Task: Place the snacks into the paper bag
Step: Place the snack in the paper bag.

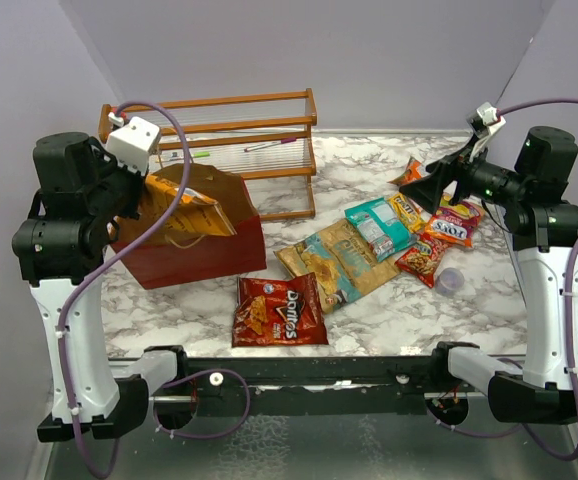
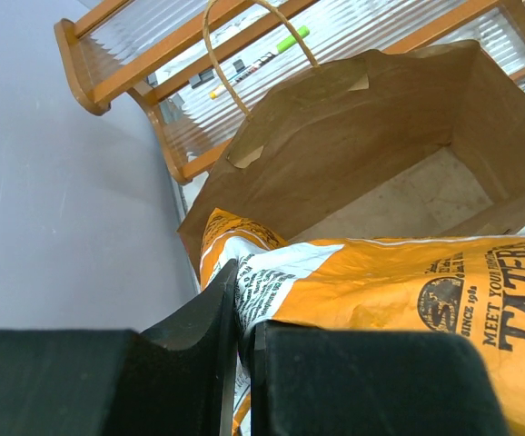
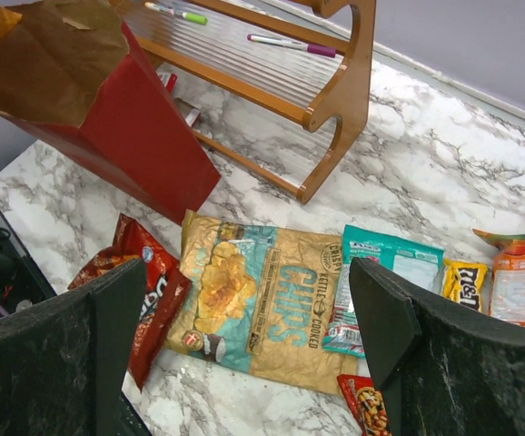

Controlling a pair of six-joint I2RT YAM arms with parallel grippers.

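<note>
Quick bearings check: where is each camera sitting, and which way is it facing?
Top external: above and behind the arm bases, looking down and forward over the table to the wooden rack; both arms show.
Left wrist: on the left arm, looking past the left pincer, shut on an orange chip bag, into the open paper bag.
Right wrist: on the right arm, looking down through the open right pincer at a tan chip bag.
Shared: all three show the paper bag and rack.
</note>
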